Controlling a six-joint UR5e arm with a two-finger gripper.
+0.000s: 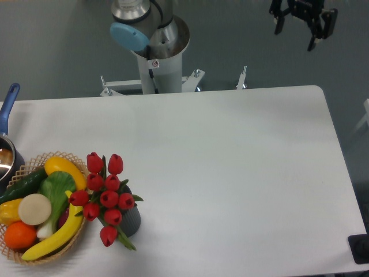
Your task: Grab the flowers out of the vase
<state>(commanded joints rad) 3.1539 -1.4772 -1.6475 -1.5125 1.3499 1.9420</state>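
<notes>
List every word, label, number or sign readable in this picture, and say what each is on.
No text can be read.
Small sticker with a red mark on the robot base: too small and blurred to read.
Flowers, vase, basket, pot, table and gripper: no lettering visible.

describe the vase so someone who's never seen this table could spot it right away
Start at the table's near-left corner, where a wicker basket holds fruit and vegetables. Touching its right side is the vase, a short dark grey cylinder, nearly hidden under red flowers.
</notes>
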